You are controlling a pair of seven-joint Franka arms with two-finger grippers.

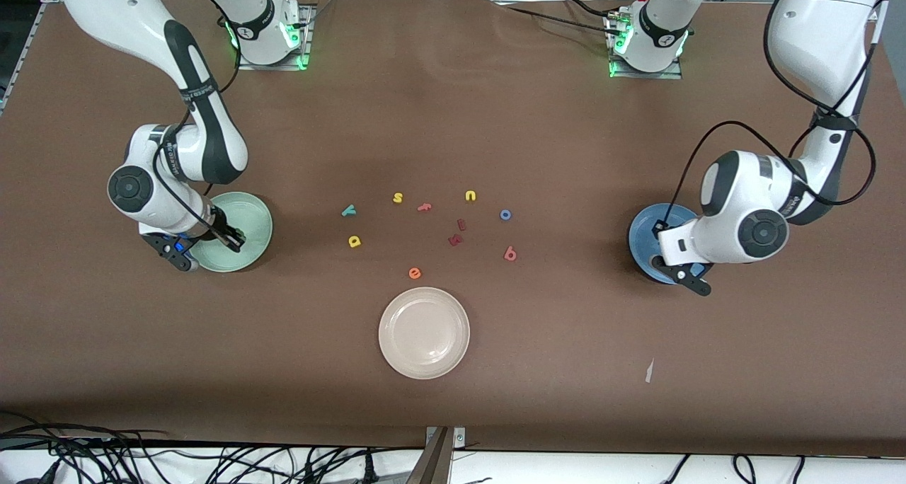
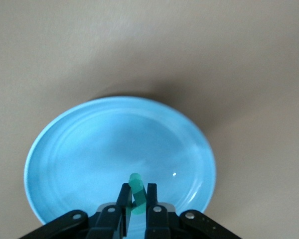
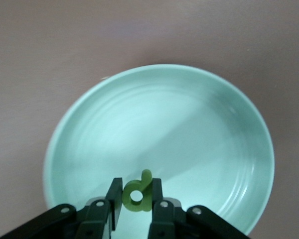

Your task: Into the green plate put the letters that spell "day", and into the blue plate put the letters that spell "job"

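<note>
I see my right gripper (image 3: 136, 201) over the green plate (image 3: 199, 114) clenching the green d (image 3: 137, 191), my left gripper (image 2: 137, 199) over the blue plate (image 2: 89, 144) pinching the teal j (image 2: 136, 191). Either foam letter may cling to a pad on release, or bounce over the rim.

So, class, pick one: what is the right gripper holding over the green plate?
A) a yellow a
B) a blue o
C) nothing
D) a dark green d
D: in the right wrist view the right gripper has its fingers closed on the dark green d, over the green plate; the yellow a and blue o lie on the table.
</note>
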